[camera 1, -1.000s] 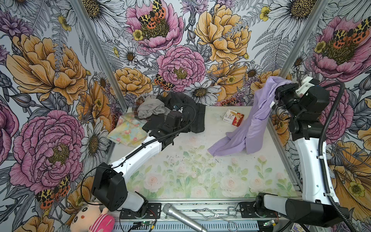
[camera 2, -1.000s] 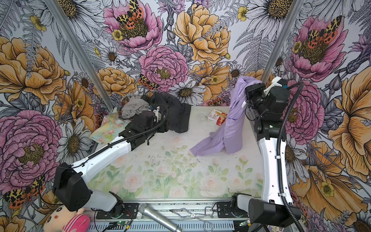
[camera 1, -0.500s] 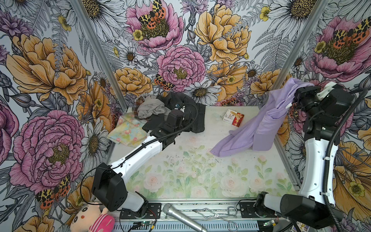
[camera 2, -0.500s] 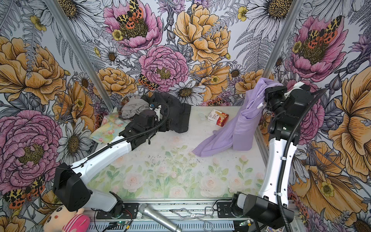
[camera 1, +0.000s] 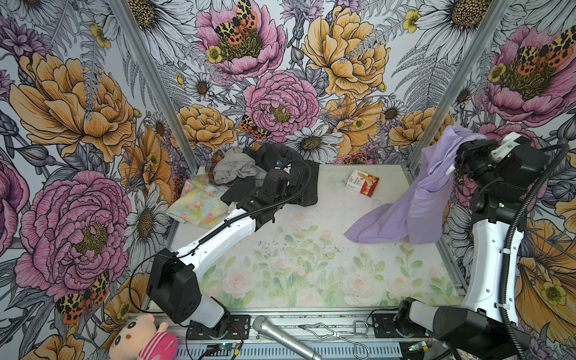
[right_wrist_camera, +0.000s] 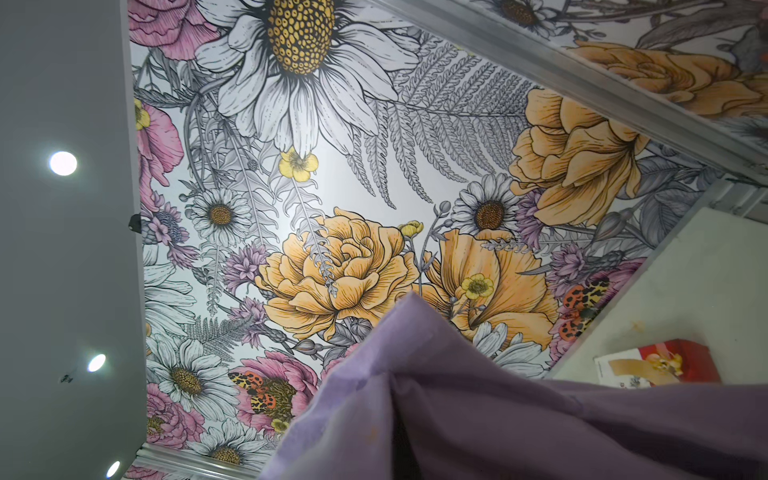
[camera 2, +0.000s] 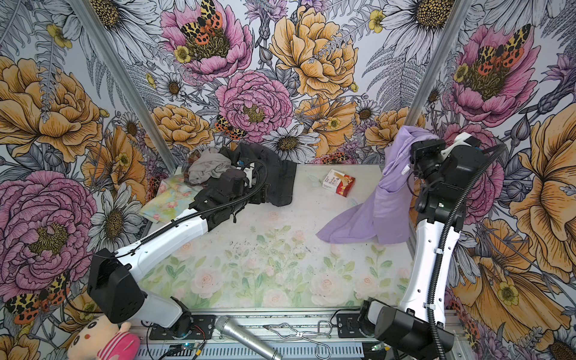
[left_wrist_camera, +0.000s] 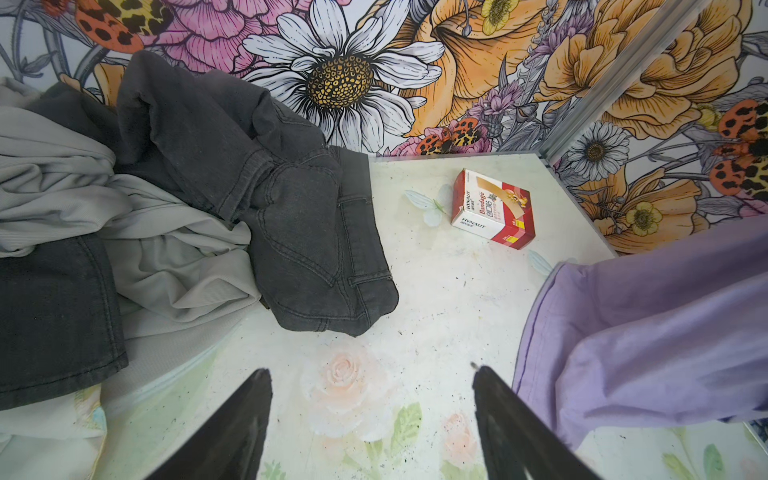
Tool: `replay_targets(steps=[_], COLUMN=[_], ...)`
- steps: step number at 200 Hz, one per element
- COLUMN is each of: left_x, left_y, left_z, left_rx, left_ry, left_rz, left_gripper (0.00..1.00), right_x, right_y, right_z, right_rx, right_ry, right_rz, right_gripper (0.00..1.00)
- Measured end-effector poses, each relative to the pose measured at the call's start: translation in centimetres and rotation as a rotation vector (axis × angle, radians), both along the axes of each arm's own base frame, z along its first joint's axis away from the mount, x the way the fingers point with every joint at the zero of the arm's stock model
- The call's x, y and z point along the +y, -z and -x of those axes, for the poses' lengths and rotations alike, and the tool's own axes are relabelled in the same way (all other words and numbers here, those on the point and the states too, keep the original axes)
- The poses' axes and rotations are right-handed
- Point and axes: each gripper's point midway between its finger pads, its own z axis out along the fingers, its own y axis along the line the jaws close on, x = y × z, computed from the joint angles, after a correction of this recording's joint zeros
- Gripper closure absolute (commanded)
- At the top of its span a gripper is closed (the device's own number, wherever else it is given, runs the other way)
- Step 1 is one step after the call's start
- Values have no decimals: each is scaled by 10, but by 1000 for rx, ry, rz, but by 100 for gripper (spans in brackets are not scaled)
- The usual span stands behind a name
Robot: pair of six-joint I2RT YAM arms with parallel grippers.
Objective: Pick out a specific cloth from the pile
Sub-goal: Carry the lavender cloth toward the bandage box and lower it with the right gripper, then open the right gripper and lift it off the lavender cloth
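The cloth [camera 1: 427,199] [camera 2: 386,202] is plain lavender and hangs at the right side from my right gripper [camera 1: 456,162], which is shut on its top edge. Its lower end trails on the table. In the right wrist view the cloth [right_wrist_camera: 498,415] drapes over the fingers and hides them. The pile [camera 1: 249,168] [camera 2: 218,165] of dark grey, light grey and plaid garments lies at the back left. My left gripper [left_wrist_camera: 372,374] is open and empty, high over bare table just in front of the pile's dark jeans [left_wrist_camera: 291,232], with the cloth [left_wrist_camera: 648,332] off to one side.
A red and white bandage box [camera 1: 362,182] [left_wrist_camera: 492,208] lies at the back between pile and cloth. A pastel floral cloth [camera 1: 196,205] sits at the pile's left front. On the front rail lie a microphone [camera 1: 285,336], wire tongs [camera 1: 333,335] and a plush doll [camera 1: 143,341]. Flowered walls close in three sides.
My right gripper has carried the cloth's top rightward toward the right wall, and the trailing end has slid right across the table. The left arm has stayed put.
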Motion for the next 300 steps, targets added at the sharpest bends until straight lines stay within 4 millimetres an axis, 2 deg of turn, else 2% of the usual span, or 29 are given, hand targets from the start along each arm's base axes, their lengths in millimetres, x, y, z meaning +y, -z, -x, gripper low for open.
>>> replay_targets(steps=[32, 64, 118, 157, 212, 235, 276, 300], left_x=[0, 0, 2, 3, 8, 9, 16, 34], left_y=[0, 0, 10, 18, 24, 26, 27, 22], left_z=[0, 0, 1, 2, -1, -2, -6, -9], left_rx=[0, 0, 15, 28, 38, 40, 50, 63], left_ry=[0, 0, -1, -4, -22, -27, -36, -54], left_rz=[0, 1, -10, -19, -8, -6, -4, 18], left_gripper=[22, 22, 22, 22, 22, 22, 21, 21], right_x=[22, 39, 34, 26, 2, -2, 4, 3], right_y=[53, 102, 214, 273, 337, 353, 376, 393], right_z=[-16, -24, -18, -11, 2, 3, 0, -7], right_rx=[102, 196, 417, 569, 790, 848, 936, 989], right_ry=[-65, -108, -103, -91, -45, -40, -70, -96], right_rz=[-13, -4, 16, 101, 296, 369, 510, 561], right_gripper=[100, 100, 100, 100, 100, 100, 100, 100])
